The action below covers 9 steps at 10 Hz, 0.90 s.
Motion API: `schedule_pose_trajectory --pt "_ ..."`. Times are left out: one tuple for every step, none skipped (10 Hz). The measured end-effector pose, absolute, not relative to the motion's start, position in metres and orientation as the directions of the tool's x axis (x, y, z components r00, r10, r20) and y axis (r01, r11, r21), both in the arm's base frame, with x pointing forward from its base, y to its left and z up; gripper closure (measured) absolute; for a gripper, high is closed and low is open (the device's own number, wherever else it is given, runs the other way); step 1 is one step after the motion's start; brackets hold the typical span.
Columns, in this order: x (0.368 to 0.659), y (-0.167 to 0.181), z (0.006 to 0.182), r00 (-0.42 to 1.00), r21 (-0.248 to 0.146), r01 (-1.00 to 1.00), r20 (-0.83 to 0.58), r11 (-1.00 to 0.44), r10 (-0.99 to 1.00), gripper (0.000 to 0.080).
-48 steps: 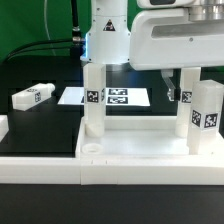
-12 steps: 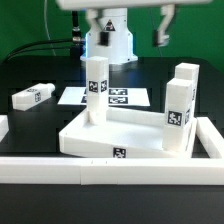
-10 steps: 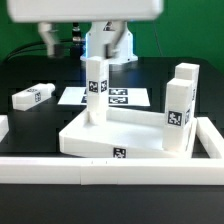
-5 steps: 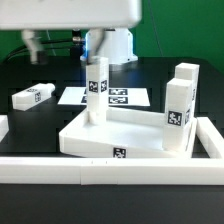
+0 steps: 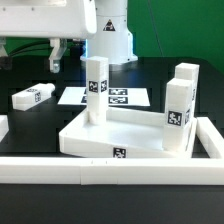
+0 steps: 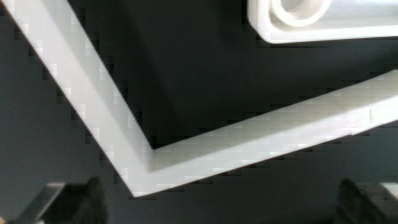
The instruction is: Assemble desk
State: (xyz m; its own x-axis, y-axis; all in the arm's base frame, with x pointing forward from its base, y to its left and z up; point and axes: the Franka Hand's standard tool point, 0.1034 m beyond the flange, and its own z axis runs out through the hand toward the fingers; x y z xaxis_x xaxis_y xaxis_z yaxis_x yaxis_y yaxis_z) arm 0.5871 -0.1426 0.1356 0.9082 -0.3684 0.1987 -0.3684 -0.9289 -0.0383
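The white desk tabletop (image 5: 120,138) lies rim up in the middle of the table. Three white tagged legs stand upright in its corners: one at the back left (image 5: 97,85) and two on the exterior view's right (image 5: 177,112) (image 5: 186,78). Another leg (image 5: 32,96) lies loose on the black table at the exterior view's left. My gripper (image 5: 28,58) hangs open above the left side, short of the loose leg, with one pale finger (image 5: 55,54) showing. In the wrist view the gripper (image 6: 217,205) holds nothing, and a round socket (image 6: 302,12) of the tabletop shows.
The marker board (image 5: 122,98) lies flat behind the tabletop. Low white border rails run along the front (image 5: 100,172) and the exterior view's right (image 5: 210,140). The corner (image 6: 151,160) of the front and left rails shows in the wrist view. The arm's white base (image 5: 112,40) stands at the back.
The open gripper has swung from the exterior view's upper right across to the left and risen a little. The tabletop, upright legs and loose leg have stayed put over the last second.
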Motion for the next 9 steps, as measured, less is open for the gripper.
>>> schedule_pose_trajectory --pt "0.585 -0.146 0.134 0.906 -0.039 -0.37 0.208 -0.928 -0.37 0.0151" --pt "0.561 -0.164 0.12 0.889 -0.04 -0.4 0.227 -0.916 -0.398 0.0151" --pt "0.536 -0.181 0.108 0.894 -0.022 -0.4 0.211 -0.916 -0.396 0.0151" --pt "0.531 -0.196 0.109 0.887 -0.019 -0.414 0.216 -0.91 -0.408 0.0151" --pt "0.531 -0.198 0.109 0.887 -0.016 -0.414 0.22 -0.91 -0.407 0.0151" --pt "0.531 -0.196 0.108 0.889 -0.016 -0.41 0.218 -0.912 -0.403 0.0151" --pt "0.531 -0.196 0.108 0.889 -0.015 -0.411 0.217 -0.912 -0.404 0.0151" --pt "0.526 -0.201 0.105 0.885 -0.022 -0.42 0.21 -0.907 -0.415 0.0151" --pt "0.51 -0.213 0.095 0.863 -0.043 -0.47 0.187 -0.882 -0.469 0.0151"
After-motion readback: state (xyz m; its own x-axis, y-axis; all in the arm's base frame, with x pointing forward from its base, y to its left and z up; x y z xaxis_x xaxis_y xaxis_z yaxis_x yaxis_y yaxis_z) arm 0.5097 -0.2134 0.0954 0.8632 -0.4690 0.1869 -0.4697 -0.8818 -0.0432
